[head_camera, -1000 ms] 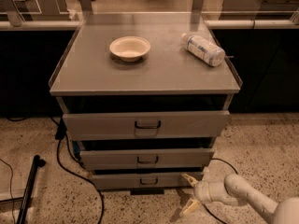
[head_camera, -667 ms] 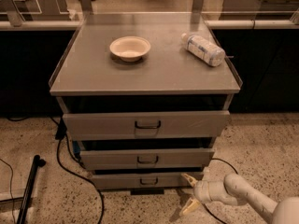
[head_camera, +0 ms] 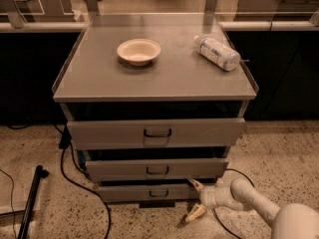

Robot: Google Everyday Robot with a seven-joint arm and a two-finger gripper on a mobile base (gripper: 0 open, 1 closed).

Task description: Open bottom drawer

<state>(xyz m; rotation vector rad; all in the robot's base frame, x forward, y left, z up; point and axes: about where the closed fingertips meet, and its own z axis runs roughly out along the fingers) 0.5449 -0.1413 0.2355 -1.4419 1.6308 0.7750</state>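
**A:** where's the cream two-finger gripper (head_camera: 195, 199) right now?

**B:** low by the floor, right at the right end of the narrow grey metal bottom drawer (head_camera: 124, 193). Jaws are spread wide, nothing in them. The small dark pull handle (head_camera: 159, 193) sits to their left and its long axis runs left-right, so I'd guess it needs to shift left first.

**A:** behind that?

**B:** two bigger grey drawer fronts (head_camera: 109, 132), then the grey desk (head_camera: 99, 78).

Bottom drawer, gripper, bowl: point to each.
bottom drawer (head_camera: 124, 192), camera view, left part of grey front.
gripper (head_camera: 191, 199), camera view, midway between open fingertips, by that drawer's right end.
bowl (head_camera: 139, 51), camera view, middle of its inside.
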